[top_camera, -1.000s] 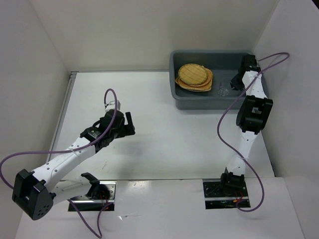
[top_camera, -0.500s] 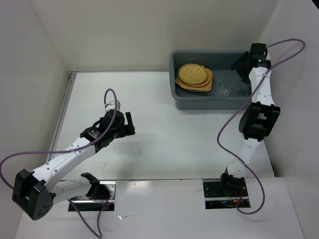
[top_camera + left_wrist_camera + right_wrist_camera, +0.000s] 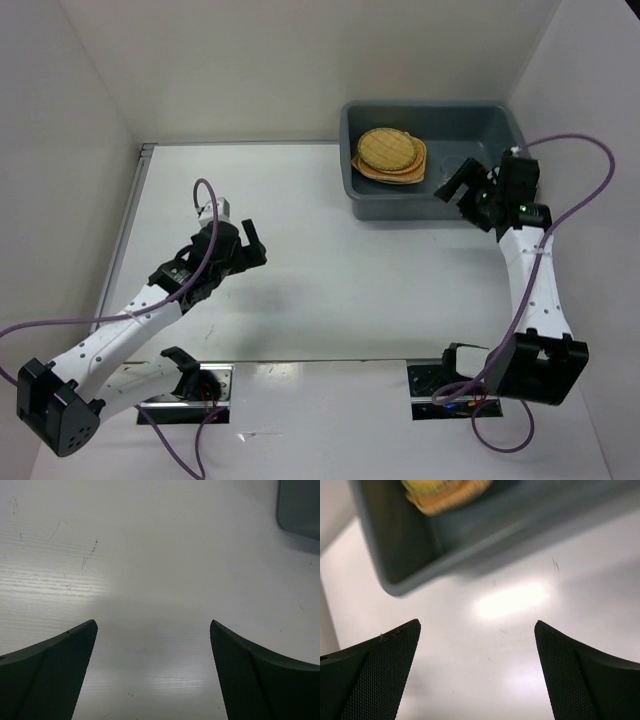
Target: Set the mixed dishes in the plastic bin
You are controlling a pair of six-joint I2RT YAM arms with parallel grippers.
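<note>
Two grippers are standing open, and neither is holding anything. The left gripper [image 3: 250, 245] is hovering over the middle-left of the white worktop [image 3: 330, 270], well apart from the bin [image 3: 400, 205]. In its wrist view the left gripper [image 3: 152, 670] is showing both dark fingers [image 3: 55, 670] spread wide, with only bare, lightly scratched worktop [image 3: 160, 555] between them and a corner of the bin [image 3: 300, 505] peeking in at the upper right.

The right gripper [image 3: 465, 190] is hanging by the near wall of the bin, toward its right end, with its jaws pointing left. In its own view the right gripper [image 3: 477, 670] is also showing its fingers [image 3: 580, 675] set far apart, framing bright worktop [image 3: 510, 605] and the grey bin [image 3: 520, 520] above it.

The bin is sitting at the far right of the worktop, near the back wall. The plates [image 3: 390, 155] are lying stacked inside it, in its left half, with a round woven one on top and orange-tan edges sticking out beneath. An edge of the plates [image 3: 445, 495] is showing at the top of the right wrist view, inside the bin and blurred.
</note>
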